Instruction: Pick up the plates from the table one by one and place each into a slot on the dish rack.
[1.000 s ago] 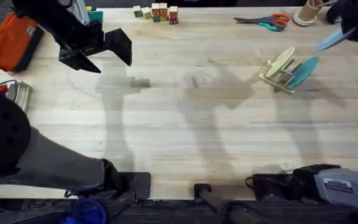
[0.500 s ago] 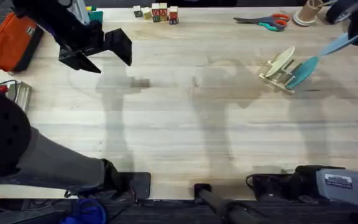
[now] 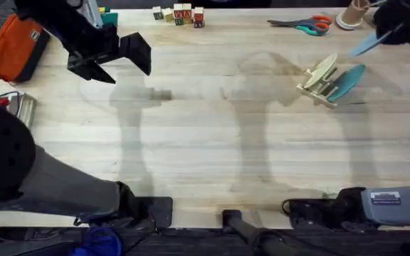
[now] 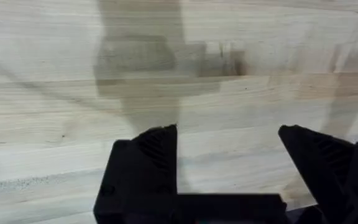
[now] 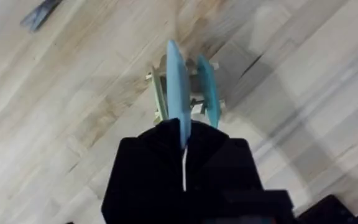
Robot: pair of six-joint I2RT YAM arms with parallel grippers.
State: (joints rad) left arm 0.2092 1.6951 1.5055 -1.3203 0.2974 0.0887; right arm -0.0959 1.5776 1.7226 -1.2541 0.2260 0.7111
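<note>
The dish rack [image 3: 314,87] stands on the table [image 3: 212,135] at the far right. A cream plate [image 3: 322,70] and a teal plate [image 3: 347,82] lean upright in it. My right gripper [image 3: 391,30] hangs above and to the right of the rack, shut on the light blue plate [image 3: 367,44]. In the right wrist view this light blue plate [image 5: 178,102] is held edge-on in the right gripper [image 5: 184,142], over the rack [image 5: 194,102] between the cream plate [image 5: 160,99] and the teal plate [image 5: 207,92]. My left gripper [image 3: 118,65] hovers open at the far left, and it [image 4: 229,140] holds nothing over bare wood.
Scissors [image 3: 302,25] and a tan spool [image 3: 351,14] lie at the far edge behind the rack. Coloured letter blocks [image 3: 180,14] sit at the far middle. An orange bag [image 3: 16,46] rests at the left edge. The table's centre is bare wood.
My right gripper has carried the light blue plate a little left and lower, staying above the rack. The left arm has not moved.
</note>
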